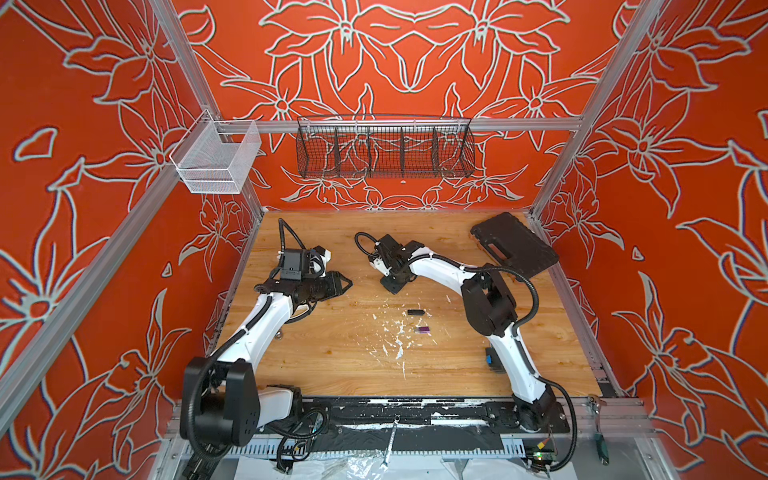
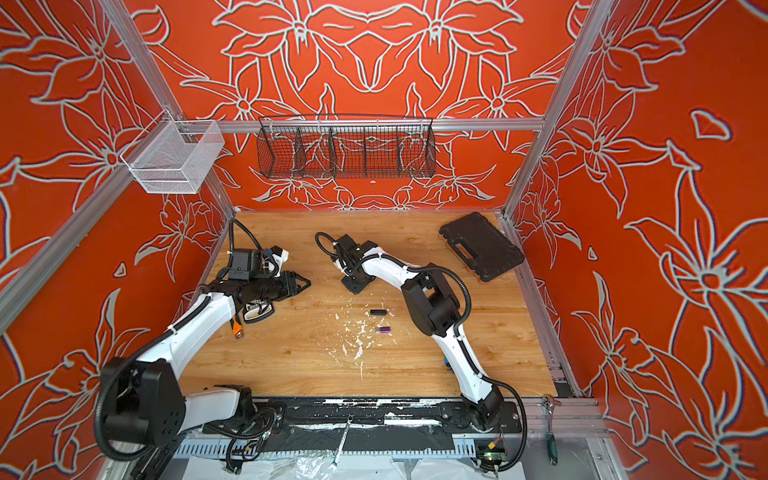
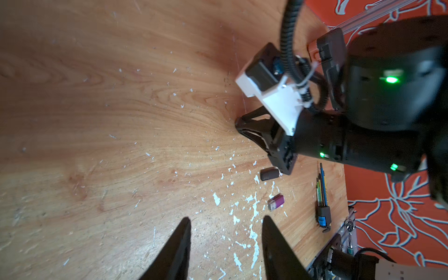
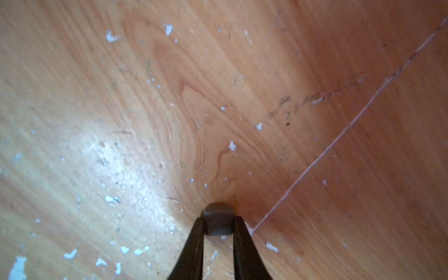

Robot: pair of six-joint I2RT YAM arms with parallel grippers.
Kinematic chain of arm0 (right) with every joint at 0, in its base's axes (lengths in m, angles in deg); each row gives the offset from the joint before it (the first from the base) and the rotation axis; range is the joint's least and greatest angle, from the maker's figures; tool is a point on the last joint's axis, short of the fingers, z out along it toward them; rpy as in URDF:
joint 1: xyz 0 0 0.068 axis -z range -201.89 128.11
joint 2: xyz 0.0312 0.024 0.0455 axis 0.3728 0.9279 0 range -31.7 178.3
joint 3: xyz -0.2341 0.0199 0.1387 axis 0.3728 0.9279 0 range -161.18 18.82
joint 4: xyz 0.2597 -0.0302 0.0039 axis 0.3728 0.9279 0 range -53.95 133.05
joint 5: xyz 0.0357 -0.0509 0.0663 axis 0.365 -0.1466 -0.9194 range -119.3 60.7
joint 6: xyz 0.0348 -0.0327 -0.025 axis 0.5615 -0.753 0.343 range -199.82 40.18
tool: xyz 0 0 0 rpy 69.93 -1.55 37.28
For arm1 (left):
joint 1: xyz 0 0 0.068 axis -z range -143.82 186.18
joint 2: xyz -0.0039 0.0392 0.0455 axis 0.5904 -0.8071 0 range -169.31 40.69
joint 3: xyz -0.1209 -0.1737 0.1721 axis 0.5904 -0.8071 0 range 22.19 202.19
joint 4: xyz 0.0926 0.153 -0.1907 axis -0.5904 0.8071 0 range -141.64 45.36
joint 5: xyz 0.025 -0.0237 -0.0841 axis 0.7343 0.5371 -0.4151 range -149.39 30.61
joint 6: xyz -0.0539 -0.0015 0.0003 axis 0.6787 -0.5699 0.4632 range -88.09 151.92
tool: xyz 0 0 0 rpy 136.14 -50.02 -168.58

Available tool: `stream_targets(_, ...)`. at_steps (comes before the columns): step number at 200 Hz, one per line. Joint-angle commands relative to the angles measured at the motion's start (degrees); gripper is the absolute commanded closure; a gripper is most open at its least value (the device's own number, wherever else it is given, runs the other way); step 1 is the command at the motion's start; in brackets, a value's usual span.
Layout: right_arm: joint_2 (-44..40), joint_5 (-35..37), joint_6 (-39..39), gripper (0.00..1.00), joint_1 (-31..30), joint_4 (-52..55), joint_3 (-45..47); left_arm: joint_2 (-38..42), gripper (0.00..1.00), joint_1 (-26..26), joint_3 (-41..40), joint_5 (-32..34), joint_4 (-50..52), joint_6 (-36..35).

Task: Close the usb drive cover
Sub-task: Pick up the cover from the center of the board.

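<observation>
A purple usb drive (image 1: 423,330) (image 3: 276,202) with a bare silver plug lies on the wooden table (image 1: 332,357), right of centre. A black oblong piece (image 1: 415,312) (image 3: 269,173) lies just behind it. My right gripper (image 1: 392,287) (image 4: 219,221) points down at the table behind both, shut on a small dark grey cover (image 4: 218,213) that sits at its fingertips against the wood. My left gripper (image 1: 347,284) (image 3: 225,219) hovers to the left, level with the table. It is open, with nothing between its fingers.
A black tool case (image 1: 513,243) lies at the back right corner. A blue-and-black holder with pencils (image 3: 322,206) sits by the right arm's base. A black wire basket (image 1: 384,149) hangs on the back rail and a white mesh basket (image 1: 216,158) on the left rail. White flecks (image 1: 395,336) mark the wood.
</observation>
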Motion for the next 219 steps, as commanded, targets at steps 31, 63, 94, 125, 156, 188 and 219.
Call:
stream_targets(31, -8.43, -7.64, -11.19, 0.84, -0.21, -7.74, 8.05, -6.34, 0.55, -0.95, -0.31, -8.32, -2.67, 1.49)
stream_targets(63, -11.52, -14.61, -16.10, 0.84, -0.19, -10.87, 12.04, -9.91, 0.55, -0.95, -0.87, -14.27, -6.66, 2.06)
stream_targets(94, -12.62, -19.57, -18.85, 0.84, -0.16, -12.64, 13.29, -13.86, 0.57, -0.95, -0.40, -18.67, -9.27, 1.78)
stream_targets(125, -12.76, -21.68, -20.53, 0.84, -0.14, -12.06, 13.12, -16.92, 0.57, -0.62, 0.96, -19.93, -9.99, 1.61)
stream_targets(156, -14.17, -25.64, -22.56, 0.83, -0.22, -12.80, 14.84, -20.12, 0.58, 1.43, 4.09, -20.86, -8.13, -0.47)
stream_targets(188, -15.00, -27.26, -24.51, 0.83, -0.24, -13.06, 15.97, -22.87, 0.60, 2.13, 7.30, -22.36, -6.16, -1.55)
stream_targets(219, -15.35, -28.10, -25.02, 0.83, -0.22, -12.94, 16.11, -25.51, 0.61, 2.44, 9.53, -23.95, -3.27, -3.47)
